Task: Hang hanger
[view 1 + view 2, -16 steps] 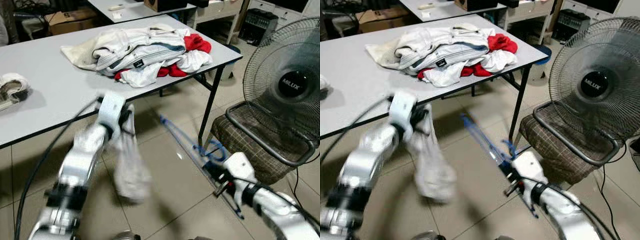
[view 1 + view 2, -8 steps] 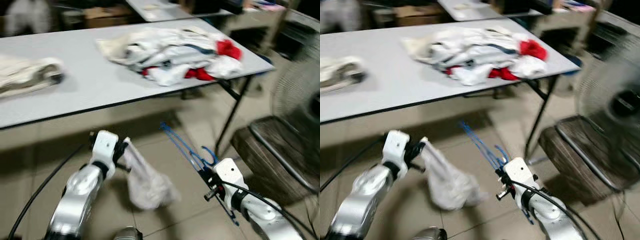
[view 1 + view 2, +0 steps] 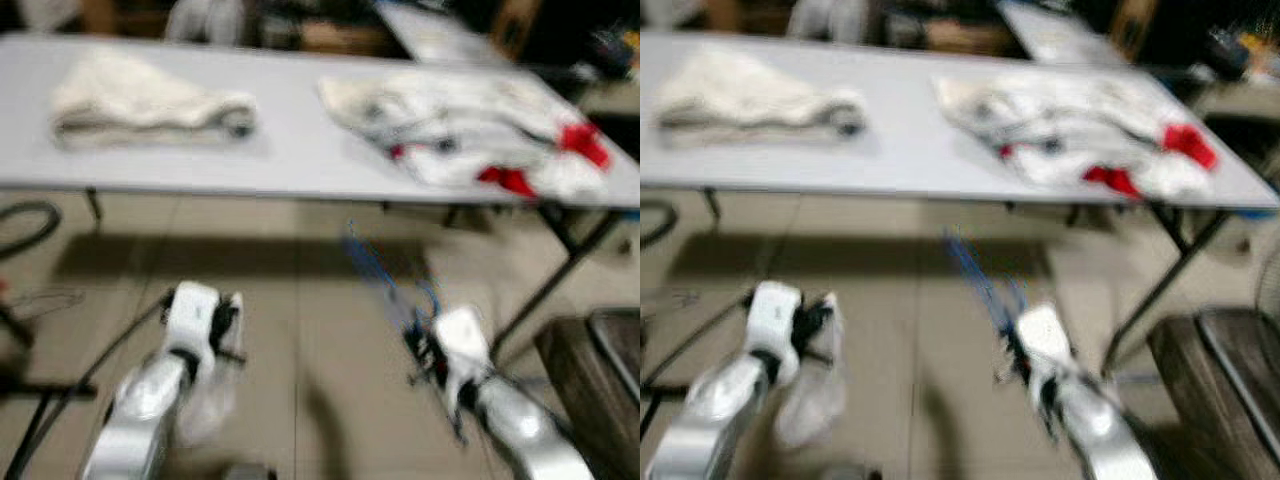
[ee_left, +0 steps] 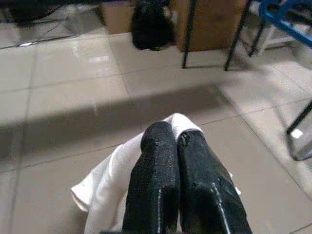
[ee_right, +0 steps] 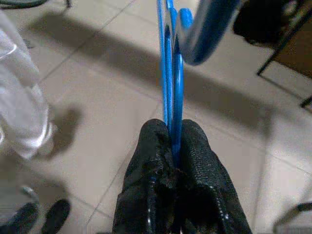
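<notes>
**Both claws loaded, hanger not yet hung**

Left gripper (image 4: 178, 141) is clamped on a white garment (image 4: 109, 187); its two black fingers press together with the cloth pinched between them, and the rest of the fabric droops below the claw toward the tiled floor (image 4: 63, 97). From where I stand the head views are blurred, as if the robot is turning or walking, so fine detail is lost.

Beyond and above this claw runs a long grey table (image 3: 290, 150). On it, ahead and a little to the left of the claw, lies a folded pale bundle of cloth (image 3: 140, 100).

Moving right, a heap of white and red clothes (image 3: 470, 135) sits on the table, ahead of the right gripper (image 5: 174, 129). That claw is closed tight on a blue hanger (image 5: 170, 73), the thin blue frame gripped between its fingers and rising straight out from the tips, with the hook (image 5: 204, 34) curling over just past them. In the head view the hanger juts up and forward from the claw, between it and the table edge.

To the right of this claw, low down, is the corner of a dark chair (image 3: 590, 370).

As for progress, I judge the task to be at an early carrying stage. The hanger is secured and the garment is held separately, apart from the hanger. No rail or hook to hang it on can be made out, so finding that place and hanging the hanger both appear to remain.
</notes>
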Tool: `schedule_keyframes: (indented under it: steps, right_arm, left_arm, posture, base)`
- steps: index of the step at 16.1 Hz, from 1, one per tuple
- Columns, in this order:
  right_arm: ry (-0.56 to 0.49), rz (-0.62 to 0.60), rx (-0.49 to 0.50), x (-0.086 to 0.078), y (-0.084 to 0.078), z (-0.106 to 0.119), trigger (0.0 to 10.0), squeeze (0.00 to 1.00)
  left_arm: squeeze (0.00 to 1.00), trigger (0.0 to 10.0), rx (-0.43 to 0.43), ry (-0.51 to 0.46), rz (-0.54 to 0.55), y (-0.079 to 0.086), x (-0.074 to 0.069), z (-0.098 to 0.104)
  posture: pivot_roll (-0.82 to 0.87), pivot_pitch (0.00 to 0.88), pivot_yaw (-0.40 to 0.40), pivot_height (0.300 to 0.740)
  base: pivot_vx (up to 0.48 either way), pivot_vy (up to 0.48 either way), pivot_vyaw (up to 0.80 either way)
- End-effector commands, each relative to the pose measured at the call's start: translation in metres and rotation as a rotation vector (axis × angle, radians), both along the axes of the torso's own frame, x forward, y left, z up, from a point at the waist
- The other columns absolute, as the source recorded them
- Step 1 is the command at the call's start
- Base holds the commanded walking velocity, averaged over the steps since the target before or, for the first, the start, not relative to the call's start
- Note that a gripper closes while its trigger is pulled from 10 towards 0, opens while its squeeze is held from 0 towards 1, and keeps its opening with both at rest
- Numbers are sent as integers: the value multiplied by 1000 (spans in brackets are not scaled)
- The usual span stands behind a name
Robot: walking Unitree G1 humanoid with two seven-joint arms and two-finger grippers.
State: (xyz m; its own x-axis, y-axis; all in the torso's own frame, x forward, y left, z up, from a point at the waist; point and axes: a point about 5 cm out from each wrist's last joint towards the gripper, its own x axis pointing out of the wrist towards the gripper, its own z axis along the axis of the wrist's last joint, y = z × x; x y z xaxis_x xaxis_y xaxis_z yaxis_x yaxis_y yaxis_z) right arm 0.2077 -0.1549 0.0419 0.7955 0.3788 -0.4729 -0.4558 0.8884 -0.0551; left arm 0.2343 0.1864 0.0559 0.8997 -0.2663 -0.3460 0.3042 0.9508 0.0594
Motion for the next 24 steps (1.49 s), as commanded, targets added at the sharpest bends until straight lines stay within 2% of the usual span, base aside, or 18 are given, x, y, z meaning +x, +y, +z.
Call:
schedule_keyframes:
  steps: [1,3,4,6,7,9,11,15,16,19,22,24]
  right_arm:
    - [-11,-20,-26,1,-9,3,10000,0]
    - [4,-39,-16,-1,-9,0,10000,0]
    - [21,-29,-18,-2,-6,-2,10000,0]
    - [29,2,15,-3,0,1,10000,0]
    - [30,28,38,-1,7,2,10000,0]
    - [37,16,56,4,12,-1,10000,0]
    - [16,-36,89,16,18,2,10000,0]
    - [24,-48,75,20,11,2,10000,0]
    - [19,-77,128,23,8,4,10000,0]
    - [12,-85,103,25,6,0,10000,0]
    - [-1,-94,115,27,5,4,10000,0]
    - [-3,-85,110,32,4,4,10000,0]
  left_arm:
    - [0,10000,-16,-45,-35,-9,3,9]
    - [0,10000,4,-32,-30,-5,0,7]
    - [0,10000,13,-24,4,2,1,8]
    - [0,10000,11,-56,2,6,3,17]
    - [0,10000,8,-69,37,11,3,21]
    - [0,10000,30,-75,55,13,2,23]
    - [0,10000,-3,-92,83,14,4,32]
    - [0,10000,-13,-89,110,13,16,26]
    - [0,10000,18,-113,77,8,23,32]
    - [0,10000,49,-109,38,6,26,33]
    - [0,10000,32,-118,42,3,37,35]
    - [0,10000,29,-123,50,2,38,34]
  posture:
    - [-26,0,-51,740]
    - [-16,0,-51,740]
    - [-11,0,-39,740]
    - [12,4,-46,740]
    - [45,28,-70,740]
    - [69,42,-98,740]
    - [52,1,-54,740]
    - [39,0,-38,740]
    - [67,0,-33,740]
    - [48,0,-5,740]
    - [39,0,3,740]
    - [42,0,-6,740]
  base:
    - [0,0,800]
    - [0,0,800]
    - [0,0,800]
    - [0,0,800]
    - [0,0,800]
    - [0,0,800]
    - [0,0,800]
    - [0,0,761]
    - [0,0,0]
    - [0,0,800]
    - [0,-82,800]
    - [0,-375,800]
